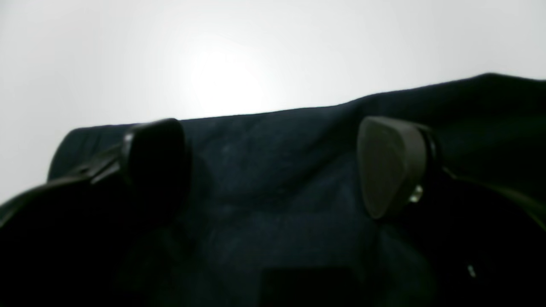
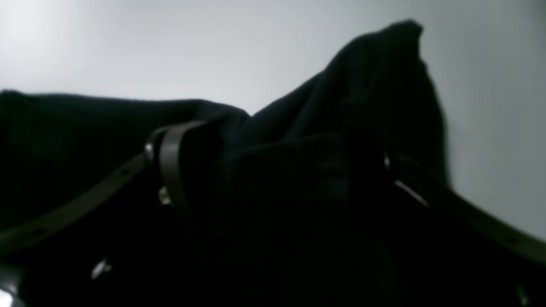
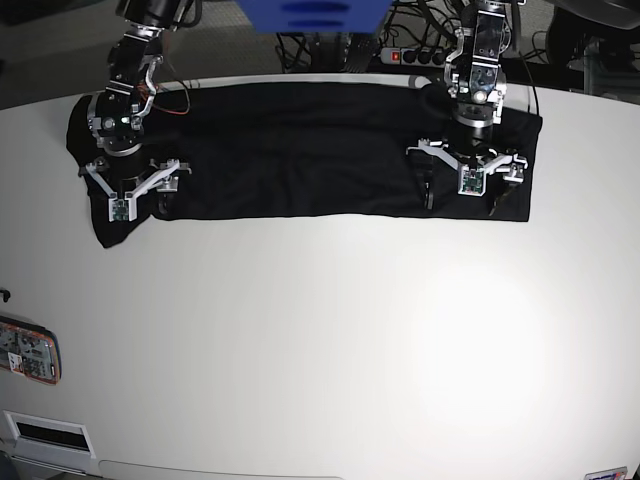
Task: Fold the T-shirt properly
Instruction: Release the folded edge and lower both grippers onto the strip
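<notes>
The black T-shirt [image 3: 300,150] lies as a long band across the far side of the white table [image 3: 320,350]. My left gripper [image 3: 462,200] hangs over the shirt's right end, near its front edge. In the left wrist view this left gripper [image 1: 273,170] is open, its pads wide apart above flat T-shirt cloth [image 1: 298,128]. My right gripper [image 3: 138,205] is at the shirt's left end. Seen from the right wrist, the right gripper [image 2: 277,175] also stands open, with T-shirt cloth [image 2: 362,85] rising in a dark hump between and behind its fingers.
A small red-edged device [image 3: 28,350] lies at the table's left edge. A power strip [image 3: 420,55] and cables sit behind the table. A blue object [image 3: 310,15] hangs above the far edge. Bare white tabletop fills the near half.
</notes>
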You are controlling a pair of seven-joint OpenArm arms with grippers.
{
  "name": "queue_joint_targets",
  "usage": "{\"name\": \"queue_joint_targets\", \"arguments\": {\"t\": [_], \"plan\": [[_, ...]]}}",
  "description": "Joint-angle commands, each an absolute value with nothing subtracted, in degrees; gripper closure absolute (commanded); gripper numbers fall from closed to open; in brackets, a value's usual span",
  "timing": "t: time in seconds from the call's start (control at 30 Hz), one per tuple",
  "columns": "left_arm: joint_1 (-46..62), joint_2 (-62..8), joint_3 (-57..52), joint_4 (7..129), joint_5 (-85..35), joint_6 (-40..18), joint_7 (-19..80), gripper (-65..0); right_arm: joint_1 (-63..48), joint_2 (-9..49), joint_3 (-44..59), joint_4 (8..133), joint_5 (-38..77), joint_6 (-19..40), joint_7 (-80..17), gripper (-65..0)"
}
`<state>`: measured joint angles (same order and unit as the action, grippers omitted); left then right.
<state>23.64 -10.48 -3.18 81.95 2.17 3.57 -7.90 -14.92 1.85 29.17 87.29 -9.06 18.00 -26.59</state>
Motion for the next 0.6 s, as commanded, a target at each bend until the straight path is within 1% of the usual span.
{"name": "queue_joint_targets", "arguments": {"t": [0.0,0.13,0.3,0.4,0.57], "plan": [[23.69,-10.86,-3.21,78.55,5.76,4.09,4.7,-61.6,-15.25,2.07,28.09,84.62,-11.91,19.21,-32.66,-45.7],[20.0,-12.18,-3.21,74.15,5.85,4.09,4.7,-61.6,-14.81,2.24,27.21,77.32,-11.91,19.21,-30.73,-45.7],[15.78,-15.69,-3.3,69.14,5.67,4.09,4.7,-61.6,-4.09,2.24,27.21,70.99,-11.91,19.21,-29.85,-45.7],[13.32,-17.36,-3.3,66.24,5.67,4.18,4.7,-61.6,-0.31,2.24,27.21,68.7,-11.91,19.21,-28.97,-45.7],[10.51,-17.71,-3.3,66.15,5.67,4.18,4.62,-61.6,0.4,2.15,27.21,68.18,-11.91,19.03,-26.68,-45.7]]}}
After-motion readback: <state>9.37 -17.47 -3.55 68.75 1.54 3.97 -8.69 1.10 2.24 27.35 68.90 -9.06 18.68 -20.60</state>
